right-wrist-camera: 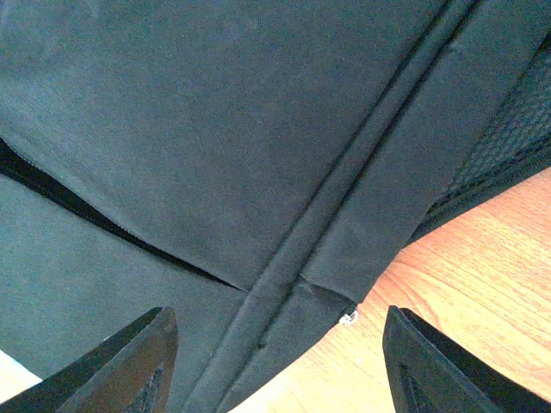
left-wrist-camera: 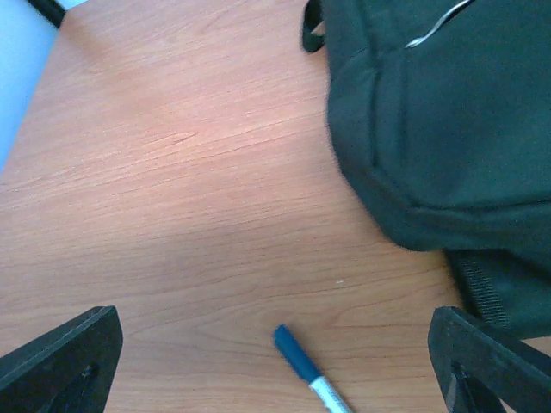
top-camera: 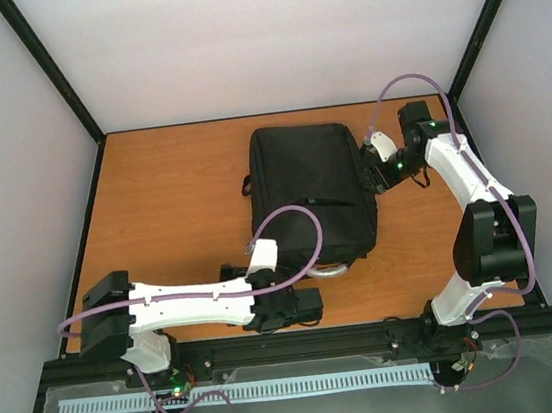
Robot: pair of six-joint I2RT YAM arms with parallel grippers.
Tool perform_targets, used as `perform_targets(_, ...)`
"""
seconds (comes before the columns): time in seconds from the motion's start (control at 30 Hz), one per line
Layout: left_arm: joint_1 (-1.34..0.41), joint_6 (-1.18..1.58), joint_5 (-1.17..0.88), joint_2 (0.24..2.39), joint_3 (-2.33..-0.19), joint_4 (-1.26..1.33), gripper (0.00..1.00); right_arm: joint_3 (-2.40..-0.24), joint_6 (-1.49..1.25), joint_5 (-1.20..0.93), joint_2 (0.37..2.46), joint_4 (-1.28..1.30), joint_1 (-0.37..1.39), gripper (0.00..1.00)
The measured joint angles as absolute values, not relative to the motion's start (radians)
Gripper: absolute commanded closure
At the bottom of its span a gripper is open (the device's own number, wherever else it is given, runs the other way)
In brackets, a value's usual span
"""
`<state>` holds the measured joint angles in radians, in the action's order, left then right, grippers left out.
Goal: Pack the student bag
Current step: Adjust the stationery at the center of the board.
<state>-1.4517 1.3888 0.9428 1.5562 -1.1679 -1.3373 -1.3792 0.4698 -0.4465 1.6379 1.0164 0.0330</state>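
Student bag (top-camera: 313,192) is laid flat right of table centre, its far edge close to the table's far edge. Black soft fabric, rounded corners. Seams, a zip line and a mesh panel (right-wrist-camera: 508,146) are shown by the right wrist view. A blue-capped pen (left-wrist-camera: 303,366) near the bag's corner is shown only by the left wrist view. Bare wood table (top-camera: 164,200) is open on the left. Left gripper (top-camera: 303,307) is spread wide, nothing held. Right gripper (top-camera: 374,166) is part open at the bag's right edge, nothing gripped.

A blue pen (left-wrist-camera: 303,365) lies on the table (left-wrist-camera: 172,172) between spread fingers (left-wrist-camera: 60,361), near the student bag (left-wrist-camera: 448,112).
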Motion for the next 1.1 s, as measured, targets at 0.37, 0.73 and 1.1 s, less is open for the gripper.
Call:
perform_targets(0.37,-1.343,1.279,0.756,1.308,-0.933,-1.152,0.15,-1.312,0.451,-0.541,1.627,0.958,0.033,0.33)
perform_targets(0.73,-1.089,1.112,0.373,1.291,-0.732,-0.858,0.31,-1.188,0.426,-0.66,1.568,0.85,0.033,0.34)
perform_targets(1.1,-1.045,1.036,0.23,1.475,-0.777,-0.739,0.49,-1.139,0.428,-0.73,1.535,0.812,0.033,0.34)
